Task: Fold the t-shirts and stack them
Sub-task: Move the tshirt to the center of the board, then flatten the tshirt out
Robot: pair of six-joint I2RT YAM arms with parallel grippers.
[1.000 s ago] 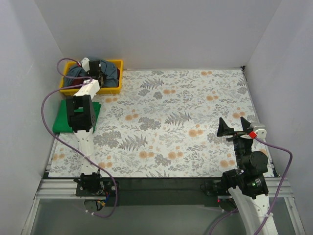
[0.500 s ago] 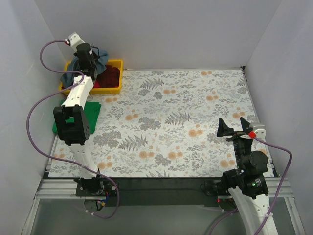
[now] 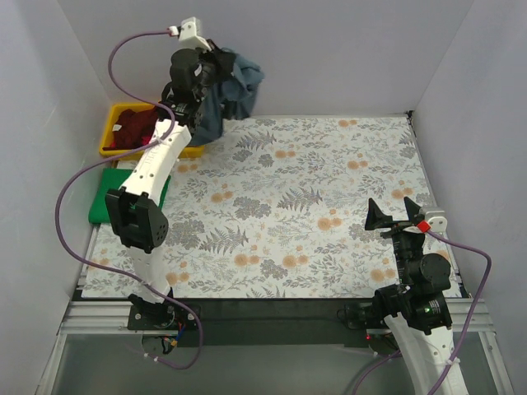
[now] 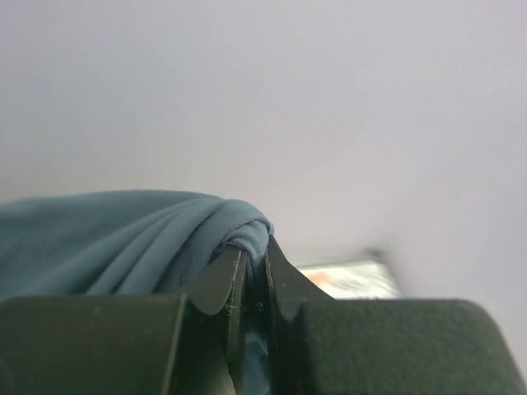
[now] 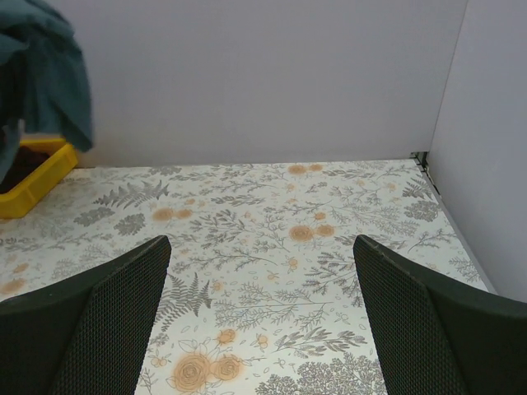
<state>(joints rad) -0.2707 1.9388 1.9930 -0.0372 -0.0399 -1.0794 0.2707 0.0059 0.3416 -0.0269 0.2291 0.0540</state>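
1. Right, your left arm (image 3: 156, 160) climbs from the near table edge, well on the near side of the yellow bin (image 3: 115, 152). It stretches steeply up and back, so the wrist stands high over the bin's right end, close to the back wall (image 3: 329, 58).
2. Your left gripper (image 4: 254, 247) is clenched on a bunched fold of the slate-blue t-shirt (image 3: 239, 86). The wrist view shows the cloth pinched tight between the two fingers.
3. That shirt hangs from the jaws in the air, draping down past the bin's right end. You cannot tell whether its lower end touches anything.
4. Inside the bin, a dark red t-shirt (image 3: 136, 127) lies heaped in the left half. A green t-shirt (image 3: 100, 206) lies flat just on the near side of the bin, partly hidden by your arm's elbow.
5. To the right of the bin, the floral table cloth (image 3: 313, 189) runs back to the rear wall and across to the right wall (image 3: 486, 123).
6. Your right arm (image 3: 420, 288) sits folded low at the near edge, far to the right of the bin. The right gripper (image 3: 394, 212) faces the back wall with its jaws released and spread wide.
7. The right wall stands near that gripper's outer side.
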